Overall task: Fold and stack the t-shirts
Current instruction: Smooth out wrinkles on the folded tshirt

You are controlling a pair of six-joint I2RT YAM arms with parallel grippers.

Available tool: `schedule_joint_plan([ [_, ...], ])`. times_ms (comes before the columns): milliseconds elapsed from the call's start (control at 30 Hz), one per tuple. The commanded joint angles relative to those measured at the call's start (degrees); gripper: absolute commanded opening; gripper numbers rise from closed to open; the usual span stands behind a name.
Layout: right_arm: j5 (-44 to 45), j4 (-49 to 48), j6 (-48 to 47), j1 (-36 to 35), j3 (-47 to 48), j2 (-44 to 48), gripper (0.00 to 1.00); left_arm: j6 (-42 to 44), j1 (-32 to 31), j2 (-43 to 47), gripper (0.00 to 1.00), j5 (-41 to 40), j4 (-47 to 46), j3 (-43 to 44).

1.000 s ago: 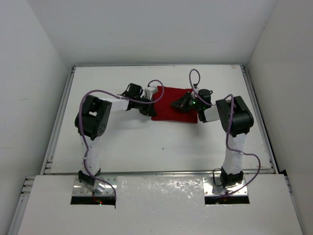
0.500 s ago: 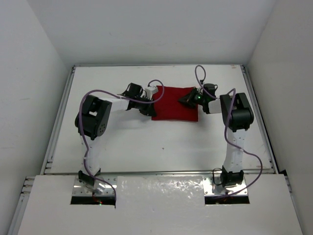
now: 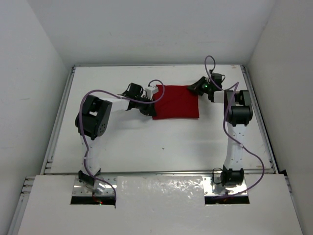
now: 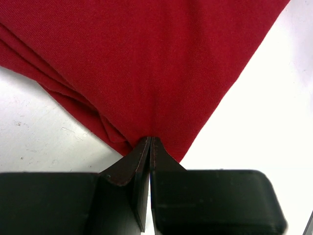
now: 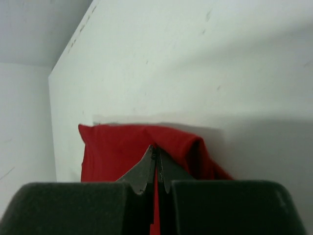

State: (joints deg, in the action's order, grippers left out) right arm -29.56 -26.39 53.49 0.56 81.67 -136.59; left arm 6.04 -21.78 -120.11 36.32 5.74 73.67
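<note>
The dark red t-shirt (image 3: 176, 102) lies folded into a flat rectangle at the back middle of the white table (image 3: 146, 142). My left gripper (image 3: 152, 97) is shut on its left corner; in the left wrist view the closed fingertips (image 4: 149, 143) pinch the layered cloth (image 4: 146, 63). My right gripper (image 3: 196, 87) is shut and slides over the shirt's back right corner; in the right wrist view the tips (image 5: 155, 152) press on the red cloth (image 5: 112, 147).
A raised rail (image 3: 57, 117) runs along the table's left edge and another along the right edge (image 3: 259, 117). White walls close in the back and sides. Purple cables loop over both arms.
My right gripper has moved from over the shirt's middle right out to its back right corner, sliding over the cloth. The shirt now lies flatter. The left gripper has not moved.
</note>
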Motion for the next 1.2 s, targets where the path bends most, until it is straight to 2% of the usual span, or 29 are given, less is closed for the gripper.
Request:
schedule_joint_plan([
  [0, 5.4, 3.4, -3.0, 2.6, 5.1, -2.8, 0.0, 2.4, -0.2, -3.1, 0.03, -5.0, 4.6, -1.2],
  [100, 5.8, 4.2, -2.1, 3.7, 8.8, -5.0, 0.0, 2.6, -0.2, -3.1, 0.03, -5.1, 4.8, -1.2],
  [200, 6.8, 8.8, -4.2, 4.1, 12.6, -7.2, 0.0, 2.6, -0.3, -3.0, 0.03, -4.9, 4.6, -1.2],
  [333, 6.9, 17.8, -8.2, 4.3, 22.6, -8.9, 0.0, 1.7, -0.3, -3.0, 0.03, -4.3, 4.1, -0.8],
  [567, 8.7, 26.0, -12.7, 4.9, 32.1, -5.6, 0.0, -0.3, -0.3, -2.0, 0.12, -3.0, 5.2, 4.5],
  [733, 14.7, 35.2, -17.4, 5.0, 28.0, 2.5, 0.0, -2.2, 0.1, 0.3, 0.18, -3.0, 7.0, 10.4],
  [900, 28.1, 41.4, -22.1, 5.0, 17.5, 11.0, 0.0, -5.1, 0.6, 1.9, 0.27, -2.4, 9.5, 19.0],
  [933, 29.5, 42.3, -22.6, 5.0, 16.3, 12.1, 0.0, -5.3, 0.6, 1.9, 0.3, -2.2, 10.3, 20.9],
  [967, 31.0, 42.8, -24.0, 5.1, 14.1, 14.4, 0.0, -5.5, 0.6, 1.9, 0.4, -2.2, 11.7, 24.5],
  [1000, 33.1, 43.9, -24.7, 5.1, 12.8, 15.5, 0.0, -5.6, 0.6, 1.9, 0.42, -2.2, 12.3, 26.1],
  [1100, 36.0, 45.2, -27.1, 5.0, 7.8, 20.4, 0.0, -7.6, 0.9, 3.0, 0.66, -2.7, 14.3, 30.7],
  [1133, 37.8, 45.5, -27.7, 5.0, 6.6, 21.7, 0.0, -7.5, 1.4, 5.0, 0.83, -3.2, 14.6, 31.1],
  [1167, 38.6, 45.9, -29.0, 5.1, 4.0, 23.1, 0.02, -7.3, 1.9, 6.3, 0.9, -3.7, 14.7, 30.8],
])
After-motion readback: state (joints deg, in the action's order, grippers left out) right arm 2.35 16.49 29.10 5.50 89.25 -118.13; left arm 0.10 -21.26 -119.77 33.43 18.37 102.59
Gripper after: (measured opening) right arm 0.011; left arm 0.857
